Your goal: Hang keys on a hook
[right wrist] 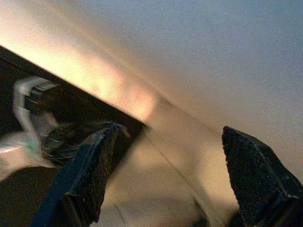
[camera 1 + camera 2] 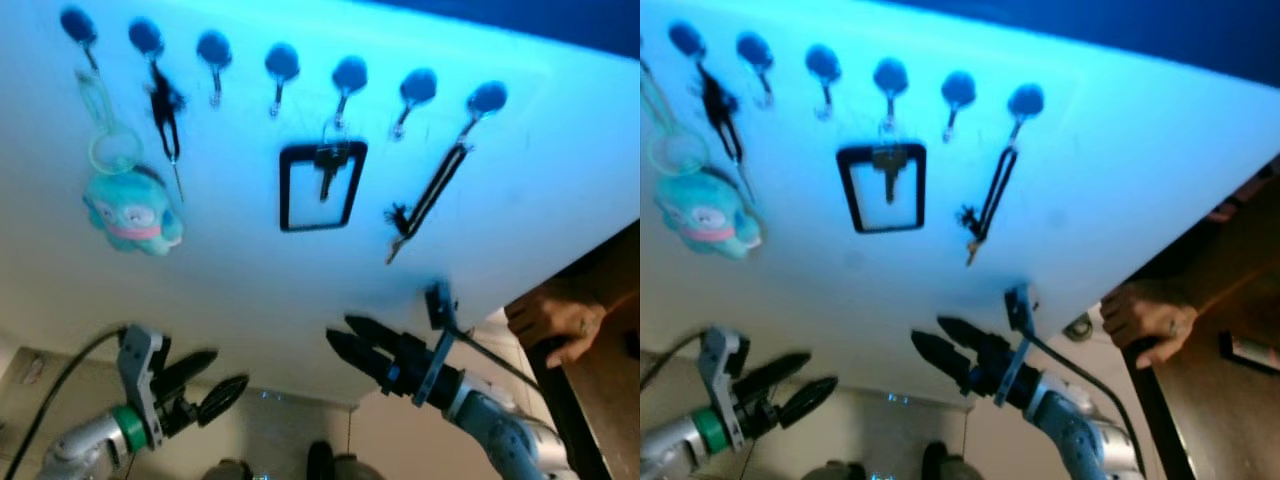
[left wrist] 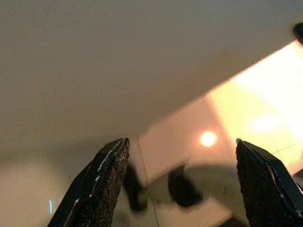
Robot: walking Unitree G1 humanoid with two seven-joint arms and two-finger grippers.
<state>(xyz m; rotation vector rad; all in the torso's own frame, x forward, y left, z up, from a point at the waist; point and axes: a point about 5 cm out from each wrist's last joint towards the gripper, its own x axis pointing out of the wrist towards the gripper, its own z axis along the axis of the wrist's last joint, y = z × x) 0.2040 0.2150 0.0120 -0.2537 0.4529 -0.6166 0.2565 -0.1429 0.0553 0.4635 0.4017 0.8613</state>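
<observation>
A white board [image 2: 300, 290] tilts across the wall, carrying a row of dark round-headed hooks [image 2: 282, 62]. From the left-hand hooks dangle a soft teal plush charm [image 2: 132, 212] on a pale loop and a thin black strap [image 2: 165, 115]. A key [image 2: 328, 165] already hangs mid-row, inside a black rectangular frame [image 2: 322, 186], and a long black lanyard [image 2: 428, 195] slants from a hook further right. Below the board both arms are raised: the left gripper [image 2: 205, 382] and the right gripper [image 2: 342, 338] each have their jaws apart, holding nothing. A person's hand [image 2: 552, 318] rests on a dark wooden edge [image 2: 590, 370] at the right.
</observation>
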